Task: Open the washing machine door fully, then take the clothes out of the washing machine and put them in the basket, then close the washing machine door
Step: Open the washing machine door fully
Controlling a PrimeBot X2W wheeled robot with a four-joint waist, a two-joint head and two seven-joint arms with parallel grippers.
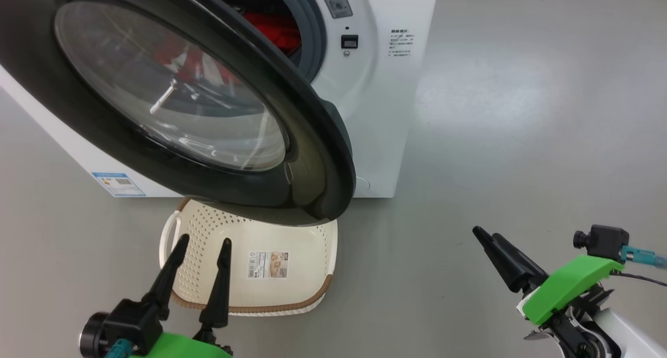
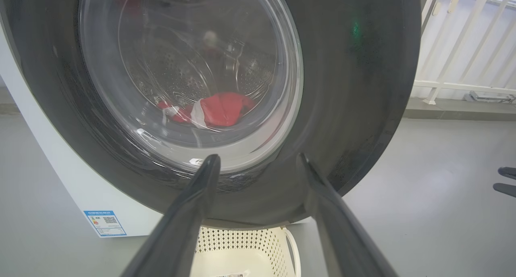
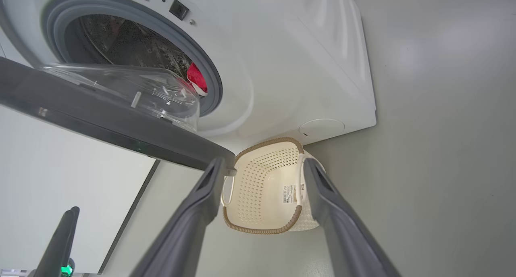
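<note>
1. While the washing machine door stands swung out from the front of the washing machine, it looks only part-way open. Step one reads as started, not finished; that is my call from the angle.
2. Its black rim overhangs the floor just in front of the machine, and the glass bowl faces back toward the drum opening.
3. All of the clothes visible are inside the machine: a red garment low in the drum behind the grey gasket. It is also visible through the door glass in the left wrist view. None is out.
4. On the floor right in front of the machine sits the basket, its far end under the door. It is empty, with only a barcode sticker on its bottom.
5. In front of the machine, on the door's outer side, the left hand hangs over the basket's near part. Its fingers are apart and hold nothing. The tips point at the door and look clear of it.
6. Off to the machine's front right, over bare floor, is the right hand. Its fingers are apart in the right wrist view, it is empty, and it is well apart from the door.
7. Left to do:
   - finish the door swing
   - pull the garment out
   - drop it in the basket
   - shut the door
</note>
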